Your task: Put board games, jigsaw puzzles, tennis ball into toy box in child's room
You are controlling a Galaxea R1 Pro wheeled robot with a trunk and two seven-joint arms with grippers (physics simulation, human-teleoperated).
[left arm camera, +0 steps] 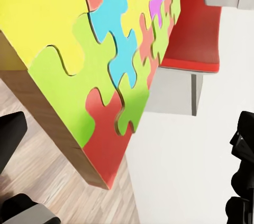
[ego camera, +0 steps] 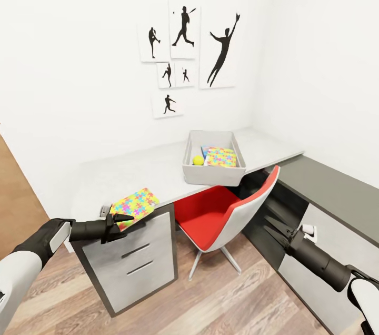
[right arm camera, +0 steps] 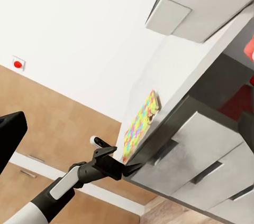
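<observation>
So far a puzzle [ego camera: 220,156] and the ball [ego camera: 198,160] lie in the box [ego camera: 213,174] mid-worktop, while the released left end effector [ego camera: 125,220] reaches for the second puzzle [ego camera: 135,205] overhanging the worktop's [ego camera: 152,169] front-left edge, with board games apparently left.

We find no readable words, brands or numbers anywhere; the jigsaw puzzle box [ego camera: 135,204] shows only coloured interlocking shapes, and the wall prints [ego camera: 185,56] carry only black silhouettes of players.
</observation>
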